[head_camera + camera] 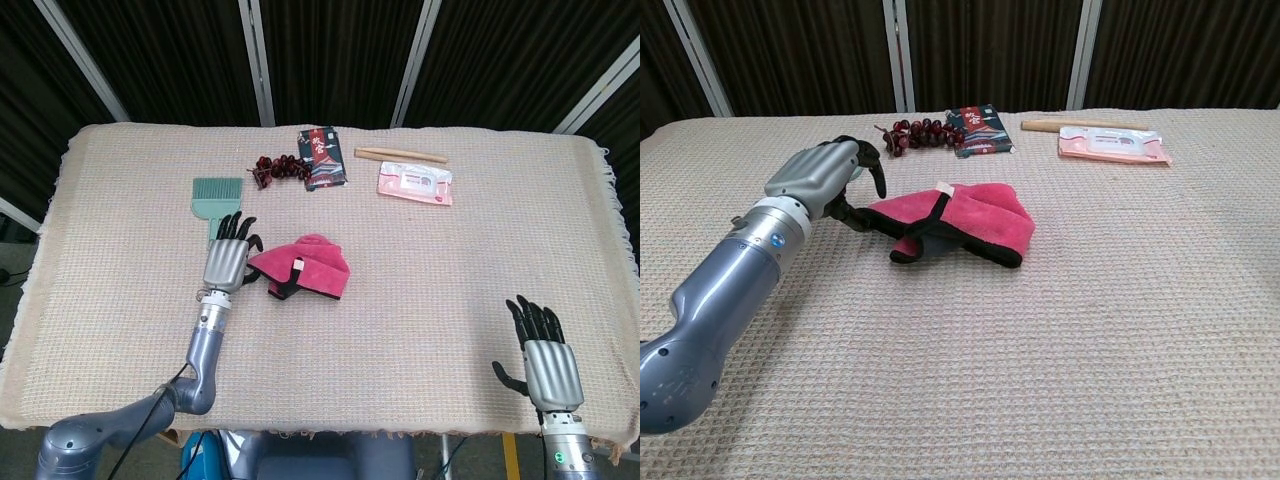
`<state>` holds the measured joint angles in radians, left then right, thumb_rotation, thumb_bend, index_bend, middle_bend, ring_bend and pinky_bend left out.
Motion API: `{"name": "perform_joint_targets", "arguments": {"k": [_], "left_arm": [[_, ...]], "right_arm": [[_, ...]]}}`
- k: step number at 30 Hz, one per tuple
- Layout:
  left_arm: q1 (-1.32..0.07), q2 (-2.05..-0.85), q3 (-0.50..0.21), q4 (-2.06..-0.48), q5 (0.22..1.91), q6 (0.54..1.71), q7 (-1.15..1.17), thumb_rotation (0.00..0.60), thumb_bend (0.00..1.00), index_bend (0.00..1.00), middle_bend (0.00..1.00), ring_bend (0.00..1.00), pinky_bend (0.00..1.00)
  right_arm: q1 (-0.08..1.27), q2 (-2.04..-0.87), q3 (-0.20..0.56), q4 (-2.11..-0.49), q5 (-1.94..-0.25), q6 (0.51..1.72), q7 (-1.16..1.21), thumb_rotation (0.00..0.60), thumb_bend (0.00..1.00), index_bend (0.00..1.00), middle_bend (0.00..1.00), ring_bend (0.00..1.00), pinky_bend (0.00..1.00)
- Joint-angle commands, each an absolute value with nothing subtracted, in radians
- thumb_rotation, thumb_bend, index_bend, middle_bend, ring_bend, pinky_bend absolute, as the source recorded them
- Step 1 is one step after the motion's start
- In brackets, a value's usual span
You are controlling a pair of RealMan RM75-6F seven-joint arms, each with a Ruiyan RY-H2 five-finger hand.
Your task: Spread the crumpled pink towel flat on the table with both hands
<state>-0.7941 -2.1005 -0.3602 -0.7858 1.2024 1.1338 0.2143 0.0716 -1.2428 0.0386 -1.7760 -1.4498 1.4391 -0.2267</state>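
Observation:
The crumpled pink towel (305, 267) (965, 224) lies bunched near the middle of the table, dark edging and a white tag showing. My left hand (229, 260) (828, 174) is at the towel's left end, fingers apart and curved downward, its thumb right by the left corner; whether it touches the cloth I cannot tell. It holds nothing that I can see. My right hand (544, 357) hovers open near the front right edge of the table, far from the towel, and shows only in the head view.
A green brush (215, 195) lies behind my left hand. Along the far side sit dark red grapes (276, 169) (920, 133), a dark packet (323, 158) (980, 130), wooden sticks (400, 154) (1080, 125) and a pink pouch (414, 184) (1112, 144). A woven beige cloth (440, 290) covers the table.

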Motion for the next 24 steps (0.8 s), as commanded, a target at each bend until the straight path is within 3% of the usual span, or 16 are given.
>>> {"name": "perform_joint_targets", "arguments": {"k": [1,12,18,24], "left_arm": [[-0.790,-2.102,-0.357,-0.778,1.201,1.136,0.212,0.600,0.35,0.48,0.14,0.00,0.00],[-0.784,-2.100,-0.351,-0.748,1.202,1.136,0.188,0.600,0.37,0.52,0.15,0.00,0.00],[-0.802,-2.114,-0.351,-0.736,1.212,1.135,0.180,0.600,0.47,0.60,0.16,0.00,0.00],[-0.797,-2.105,-0.340,-0.755,1.234,1.163,0.167,0.600,0.51,0.60,0.16,0.00,0.00]], "right_arm": [[0.071,-1.242,0.039,-1.777,-1.449,1.439,-0.227,0.600,0.26,0.00,0.00,0.00,0.00],[0.070,-1.242,0.035,-1.783,-1.453,1.441,-0.233,0.600,0.26,0.00,0.00,0.00,0.00],[0.070,-1.242,0.034,-1.785,-1.453,1.441,-0.235,0.600,0.26,0.00,0.00,0.00,0.00],[0.067,-1.240,0.033,-1.786,-1.448,1.441,-0.232,0.600,0.26,0.00,0.00,0.00,0.00]]}}
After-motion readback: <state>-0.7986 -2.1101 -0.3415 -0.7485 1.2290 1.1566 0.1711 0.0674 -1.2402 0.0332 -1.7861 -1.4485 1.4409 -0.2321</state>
